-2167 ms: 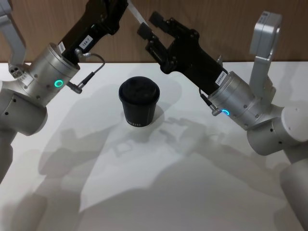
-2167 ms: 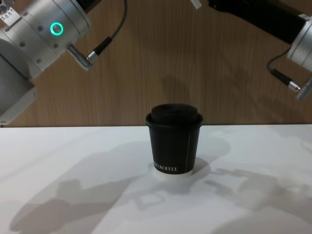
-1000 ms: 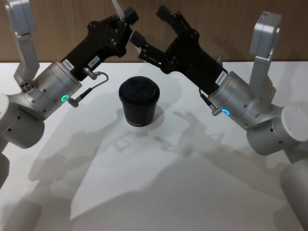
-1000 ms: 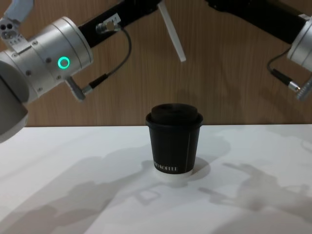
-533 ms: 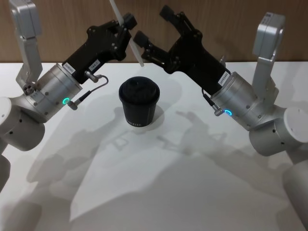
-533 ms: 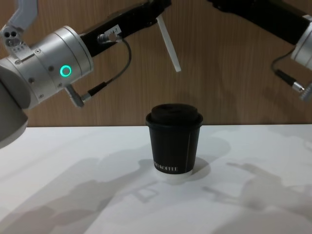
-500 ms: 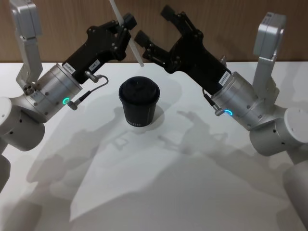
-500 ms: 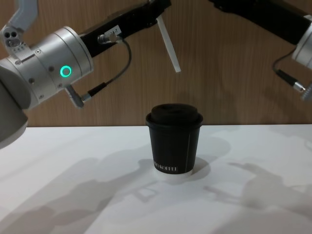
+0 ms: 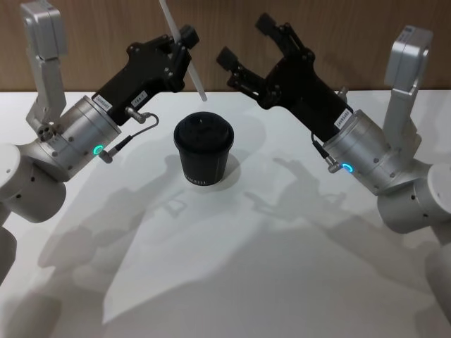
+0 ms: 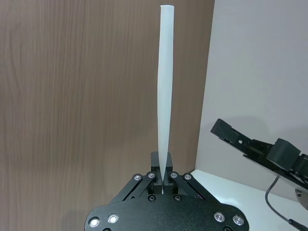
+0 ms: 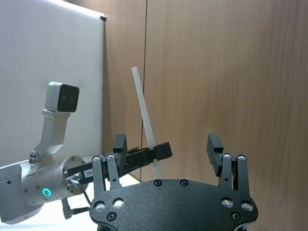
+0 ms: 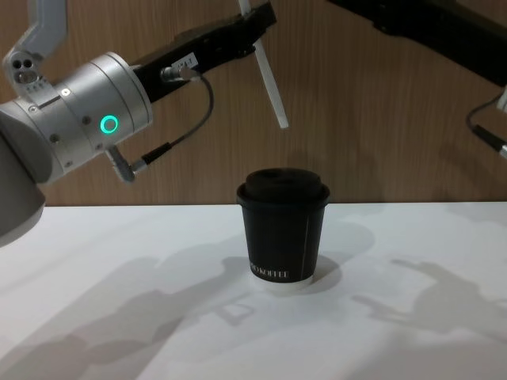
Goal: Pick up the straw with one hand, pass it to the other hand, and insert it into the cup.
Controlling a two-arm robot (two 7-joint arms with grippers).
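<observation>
— What changed?
— The right pincer has backed off, jaws wide and empty — the left pincer alone pinches the straw.
— So the handover's done?
— Seems so; the straw hangs tilted above the cup on the worktop, insertion next.

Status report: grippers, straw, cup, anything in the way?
Left gripper shut on straw, above the cup. Right gripper open, empty, alongside. Straw not inserted. Nothing blocking the lid.
</observation>
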